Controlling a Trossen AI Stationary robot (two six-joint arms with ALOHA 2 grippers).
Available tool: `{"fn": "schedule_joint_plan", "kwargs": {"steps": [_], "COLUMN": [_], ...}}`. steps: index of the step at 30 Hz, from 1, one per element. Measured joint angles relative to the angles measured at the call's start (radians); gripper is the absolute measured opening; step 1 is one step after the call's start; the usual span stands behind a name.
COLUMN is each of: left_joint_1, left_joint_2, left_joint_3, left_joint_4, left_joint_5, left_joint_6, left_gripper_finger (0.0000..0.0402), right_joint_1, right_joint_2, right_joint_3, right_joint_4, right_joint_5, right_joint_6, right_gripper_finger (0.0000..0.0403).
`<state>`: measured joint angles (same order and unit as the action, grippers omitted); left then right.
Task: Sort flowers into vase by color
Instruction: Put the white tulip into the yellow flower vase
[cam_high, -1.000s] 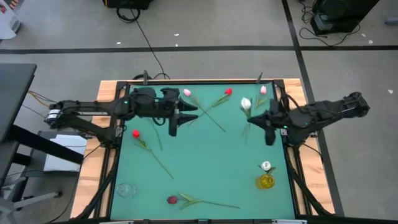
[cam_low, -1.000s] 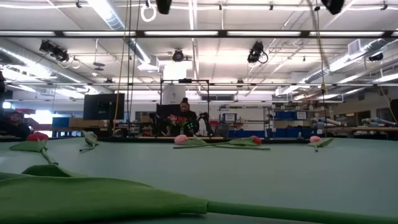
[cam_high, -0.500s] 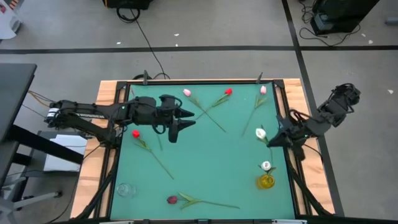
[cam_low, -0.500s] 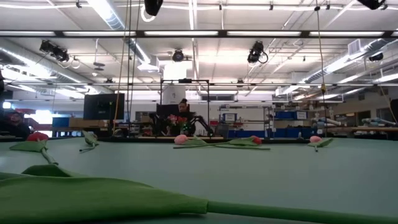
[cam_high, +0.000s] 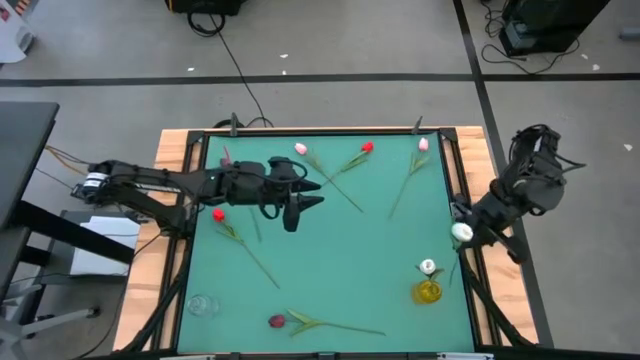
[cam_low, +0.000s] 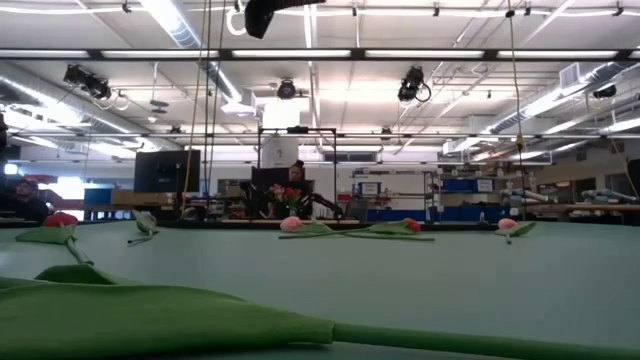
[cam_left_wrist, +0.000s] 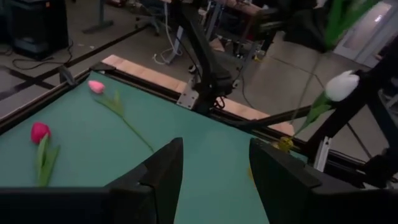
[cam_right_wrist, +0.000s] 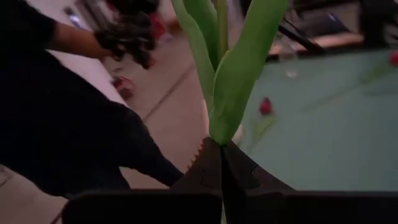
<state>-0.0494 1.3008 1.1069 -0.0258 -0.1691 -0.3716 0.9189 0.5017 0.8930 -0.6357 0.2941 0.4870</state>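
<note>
My right gripper (cam_high: 470, 226) is at the table's right edge, shut on a white tulip (cam_high: 461, 233) that is also in the left wrist view (cam_left_wrist: 342, 86). Just nearer stands a yellow vase (cam_high: 428, 291) with a white flower (cam_high: 428, 267) in it. My left gripper (cam_high: 300, 205) hangs open above the table's far left middle, with nothing between its fingers (cam_left_wrist: 168, 168). On the mat lie pink tulips (cam_high: 300, 149) (cam_high: 423, 144), red tulips (cam_high: 367, 147) (cam_high: 218, 214) and a maroon tulip (cam_high: 277, 321). My right gripper pinches the white tulip's green stem and leaf (cam_right_wrist: 219, 127) between its two shut fingers (cam_right_wrist: 205, 163). The leaves stand out past the fingertips and leave the wrist picture, so the head is out of that view. The tulip is lifted clear of the table.
A clear glass vase (cam_high: 202, 305) stands at the near left corner. Wooden boards and black rails (cam_high: 462, 180) frame the green mat. A big green leaf (cam_low: 150, 315) lies close to the low camera. A person's dark sleeve (cam_right_wrist: 68, 118) shows beyond the table.
My right gripper has swung with the white tulip from over the table's far right part out to the right edge and nearer, toward the yellow vase, turning as it went. The tulip stays lifted. My left gripper has drifted a little toward the table's middle and down, still open.
</note>
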Motion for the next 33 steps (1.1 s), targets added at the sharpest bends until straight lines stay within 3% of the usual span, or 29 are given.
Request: {"fn": "schedule_joint_plan", "kwargs": {"steps": [10, 33], "left_joint_1": [0.000, 0.000], "left_joint_2": [0.041, 0.041], "left_joint_3": [0.000, 0.000], "left_joint_4": [0.085, 0.113], "left_joint_5": [-0.017, -0.042], "left_joint_6": [-0.011, -0.006], "left_gripper_finger": [0.0189, 0.0189], "right_joint_1": [0.086, 0.094], "right_joint_2": [-0.006, 0.093], "right_joint_3": [-0.084, -0.085], "right_joint_4": [0.106, 0.160], "right_joint_5": [0.088, 0.082], "right_joint_6": [-0.126, -0.185], "right_gripper_finger": [0.0000, 0.0001]}}
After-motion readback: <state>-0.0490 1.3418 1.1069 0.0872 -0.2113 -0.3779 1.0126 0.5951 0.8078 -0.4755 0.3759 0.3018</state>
